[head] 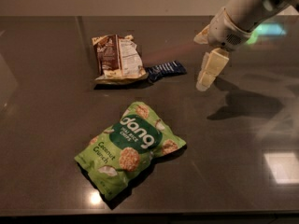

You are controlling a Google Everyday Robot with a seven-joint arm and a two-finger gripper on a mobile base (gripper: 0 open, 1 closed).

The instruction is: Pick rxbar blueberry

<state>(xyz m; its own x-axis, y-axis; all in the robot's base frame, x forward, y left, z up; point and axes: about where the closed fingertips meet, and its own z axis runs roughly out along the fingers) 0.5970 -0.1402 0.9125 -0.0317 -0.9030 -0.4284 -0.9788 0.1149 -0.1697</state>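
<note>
The rxbar blueberry (164,70) is a slim dark navy wrapper with pale lettering. It lies flat on the dark table (46,115), its left end tucked against the brown-and-white snack bag. My gripper (200,63) hangs from the white arm at the upper right, just right of the bar and apart from it. Its cream fingers (209,70) stand apart and hold nothing.
A brown-and-white snack bag (117,57) lies left of the bar and touches it. A big green "dang" chips bag (131,148) lies nearer the front edge. The arm's shadow falls on the table to the right.
</note>
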